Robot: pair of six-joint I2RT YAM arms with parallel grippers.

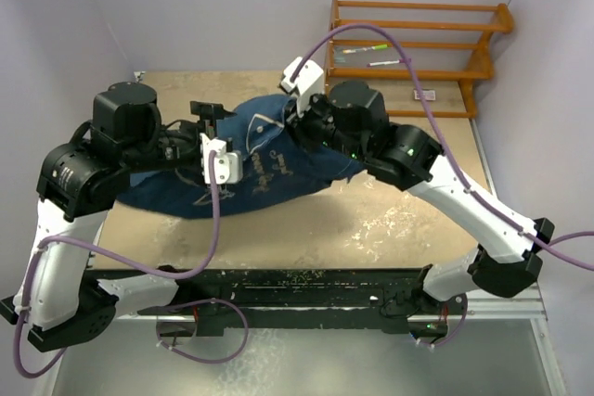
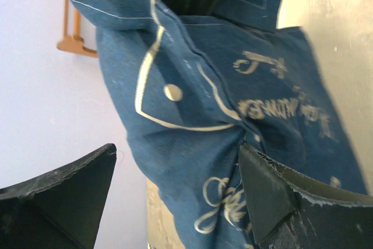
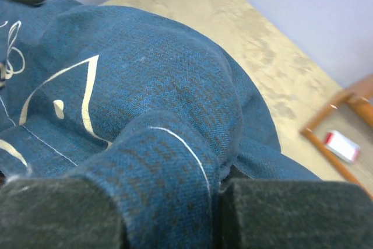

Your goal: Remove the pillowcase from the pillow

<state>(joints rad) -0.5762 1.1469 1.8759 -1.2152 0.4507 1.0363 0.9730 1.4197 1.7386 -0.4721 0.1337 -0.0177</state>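
Observation:
The navy-blue pillowcase [image 1: 264, 169] with white line drawings lies bunched and plump in the middle of the table. The pillow is hidden inside it; no cream surface shows. My right gripper [image 1: 290, 120] is at its back edge, right of the middle, shut on a raised fold of the pillowcase [image 3: 163, 161], which fills the gap between the fingers [image 3: 291, 214]. My left gripper [image 1: 209, 118] is over the pillowcase, left of its middle, open wide. In the left wrist view the pillowcase [image 2: 198, 115] hangs between the jaws, and the right finger [image 2: 274, 196] touches the cloth.
A wooden rack [image 1: 418, 44] stands on the tabletop at the back right, with markers on it; a small red-and-white item [image 3: 342, 146] lies by it. Bare beige tabletop [image 1: 371, 229] lies in front of the pillowcase. Purple walls close in on both sides.

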